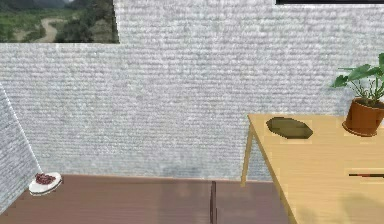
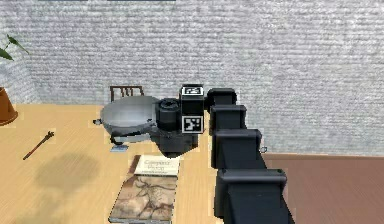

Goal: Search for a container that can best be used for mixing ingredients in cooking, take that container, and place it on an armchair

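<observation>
The grey bowl [image 2: 128, 117] sits on the wooden table [image 2: 70, 175] at the gripper [image 2: 160, 124]; its near side is hidden behind the claw, and I cannot tell whether the claw has hold of it. One book lies just in front and a thin stick [image 2: 40, 145] lies farther along the tabletop. A chair back [image 2: 127, 93] pokes up behind the bowl. A potted plant [image 1: 366, 100] is cut off at the forward view's right edge.

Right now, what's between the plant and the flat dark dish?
Just bare tabletop between the potted plant and dark dish, seen in the forward view.
</observation>
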Tool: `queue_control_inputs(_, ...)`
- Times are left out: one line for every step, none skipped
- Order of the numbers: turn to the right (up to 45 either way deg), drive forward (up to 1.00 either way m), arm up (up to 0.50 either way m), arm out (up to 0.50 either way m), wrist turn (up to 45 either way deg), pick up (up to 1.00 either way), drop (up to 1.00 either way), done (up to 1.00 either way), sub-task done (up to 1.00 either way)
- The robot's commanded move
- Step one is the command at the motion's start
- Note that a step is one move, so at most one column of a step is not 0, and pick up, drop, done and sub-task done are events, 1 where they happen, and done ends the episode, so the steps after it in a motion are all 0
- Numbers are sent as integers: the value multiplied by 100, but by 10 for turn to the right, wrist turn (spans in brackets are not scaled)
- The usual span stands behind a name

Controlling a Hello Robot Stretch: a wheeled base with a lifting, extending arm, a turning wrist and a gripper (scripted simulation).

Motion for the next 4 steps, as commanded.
queue_control_inputs(0,0,0,0,-450,0,0,0,0)
queue_control_inputs(0,0,0,0,-450,0,0,0,0)
queue_control_inputs(0,0,0,0,-30,0,0,0,0)
queue_control_inputs(0,0,0,-16,0,0,0,0,0)
